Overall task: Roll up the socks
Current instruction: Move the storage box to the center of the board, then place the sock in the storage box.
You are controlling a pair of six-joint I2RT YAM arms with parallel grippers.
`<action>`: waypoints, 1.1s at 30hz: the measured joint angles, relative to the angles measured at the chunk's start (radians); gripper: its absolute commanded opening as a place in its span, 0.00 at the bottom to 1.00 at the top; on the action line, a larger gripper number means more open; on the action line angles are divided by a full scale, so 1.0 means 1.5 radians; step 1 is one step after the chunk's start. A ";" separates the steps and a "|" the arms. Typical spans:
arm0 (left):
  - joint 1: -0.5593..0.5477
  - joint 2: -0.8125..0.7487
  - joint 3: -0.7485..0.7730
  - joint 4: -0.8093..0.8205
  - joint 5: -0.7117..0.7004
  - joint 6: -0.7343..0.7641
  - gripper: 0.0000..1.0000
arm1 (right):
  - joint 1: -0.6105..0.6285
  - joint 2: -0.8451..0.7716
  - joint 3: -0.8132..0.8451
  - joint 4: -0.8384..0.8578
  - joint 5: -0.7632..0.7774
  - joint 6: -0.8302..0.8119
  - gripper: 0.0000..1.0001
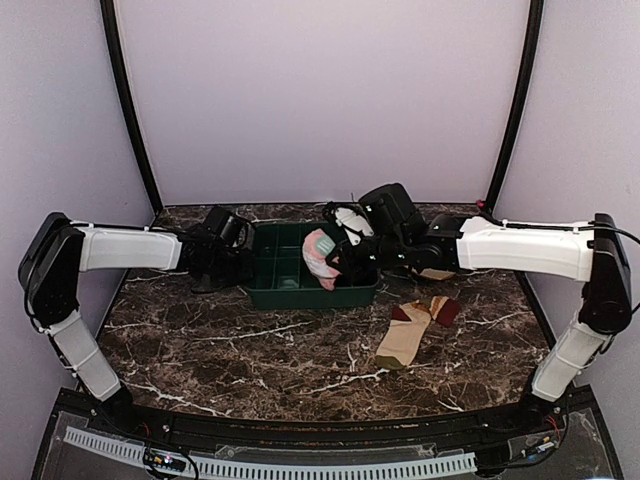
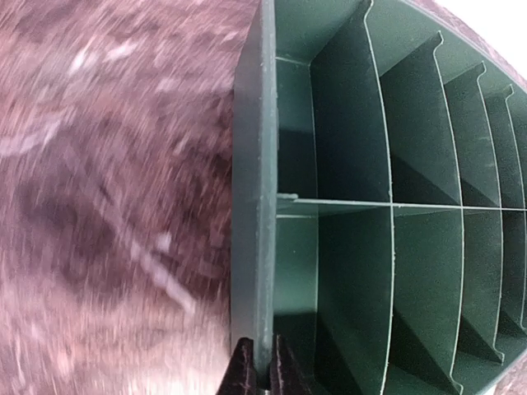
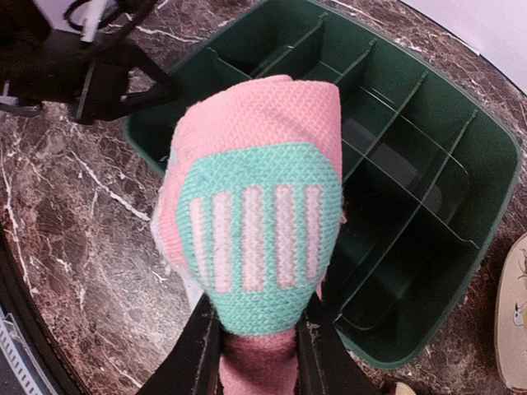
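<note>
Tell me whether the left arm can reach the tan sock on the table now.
Probably not yet. The left end effector is shut on the green bin, and this bin and the right end effector with the pink sock stand between it and the tan sock.

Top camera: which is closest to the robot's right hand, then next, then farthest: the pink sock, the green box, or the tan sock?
1. Pink sock: held in the right hand.
2. Green box: just under that hand.
3. Tan sock: flat on the table, nearer the robot.
</note>
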State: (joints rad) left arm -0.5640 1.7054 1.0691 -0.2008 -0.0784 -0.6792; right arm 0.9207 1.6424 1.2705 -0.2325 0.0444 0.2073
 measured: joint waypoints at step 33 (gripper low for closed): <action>-0.195 -0.104 -0.070 -0.186 -0.165 -0.506 0.00 | 0.099 0.219 0.168 -0.085 0.364 -0.222 0.00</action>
State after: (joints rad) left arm -0.8566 1.5497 0.9646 -0.4801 -0.3264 -1.4387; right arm 1.0698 1.9717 1.5219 -0.3595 0.5903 -0.1249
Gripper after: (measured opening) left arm 0.057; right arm 0.190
